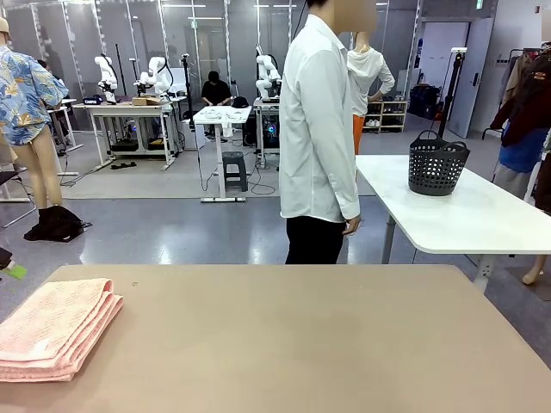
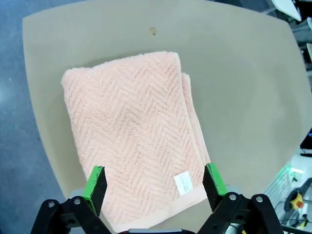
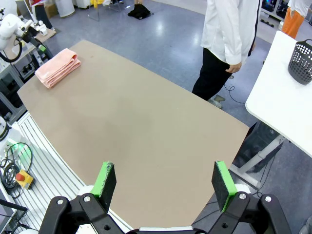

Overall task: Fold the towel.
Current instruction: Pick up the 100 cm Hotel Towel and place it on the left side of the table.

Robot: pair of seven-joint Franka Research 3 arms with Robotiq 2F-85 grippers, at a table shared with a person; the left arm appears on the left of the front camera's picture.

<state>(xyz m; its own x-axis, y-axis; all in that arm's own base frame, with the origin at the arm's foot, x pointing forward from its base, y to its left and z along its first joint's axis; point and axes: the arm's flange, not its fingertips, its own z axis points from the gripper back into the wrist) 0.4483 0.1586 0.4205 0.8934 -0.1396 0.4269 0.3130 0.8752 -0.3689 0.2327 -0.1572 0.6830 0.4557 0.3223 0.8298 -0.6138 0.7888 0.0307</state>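
A black basket (image 1: 437,163) sits at two o'clock; contents unseen. The folded towel (image 2: 134,136) bears an unreadable white label (image 2: 183,184). Left gripper (image 2: 155,186) and right gripper (image 3: 165,183): fingers spread.

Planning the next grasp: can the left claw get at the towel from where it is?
Probably yes: the left claw hangs open right above the folded towel, nothing between them.

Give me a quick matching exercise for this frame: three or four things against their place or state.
Things:
1. salmon-pink herringbone terry towel
2. black perforated plastic basket
3. left gripper
4. person in a white shirt

Places or states:
A. on the white side table
B. open, above the towel
C. folded, at the tan table's left edge
D. standing at the far side

Pairs: 1-C, 2-A, 3-B, 4-D
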